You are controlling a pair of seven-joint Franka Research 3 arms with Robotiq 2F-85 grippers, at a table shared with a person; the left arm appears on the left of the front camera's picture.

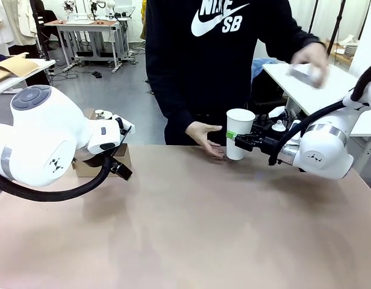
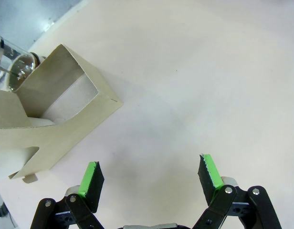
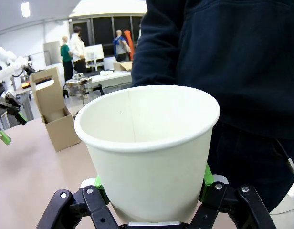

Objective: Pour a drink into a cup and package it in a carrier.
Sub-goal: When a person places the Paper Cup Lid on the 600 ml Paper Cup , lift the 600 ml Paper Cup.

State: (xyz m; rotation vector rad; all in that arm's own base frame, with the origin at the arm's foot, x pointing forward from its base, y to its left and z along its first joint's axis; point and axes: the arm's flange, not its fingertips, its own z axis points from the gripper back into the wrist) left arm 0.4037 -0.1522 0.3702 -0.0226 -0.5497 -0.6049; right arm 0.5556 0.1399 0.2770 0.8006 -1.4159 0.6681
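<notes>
Pads [image 2: 92,177] of the left jaws stand wide apart with nothing between them, pointing down at bare worktop [image 1: 191,229] just beside the carrier [image 2: 56,119]. It reads as a waiting pose: near enough to steady the carrier or reach past it, yet touching nothing. The carrier stands upright with its pockets open to the top, and they look empty as far as can be seen. Just behind the carrier is the jug [image 3: 80,88], glass with metal bands. The drink inside is too small and too hidden for me to tell its level.

Well to the right of the carrier, the person's hand [image 1: 205,137] is held open just beside the cup [image 1: 238,133], probably ready to guide or catch it. The right jaws grip the cup from 2 sides about midway up its wall and hold it upright. Whether its base touches the worktop I cannot tell. In the right wrist view the cup's inside is plain white and dry, so pouring is not yet done. Gripping below the rim leaves the mouth free for the jug's spout. Squeezing thin paper too hard could buckle it. The cup likely has to pass to the person next.
</notes>
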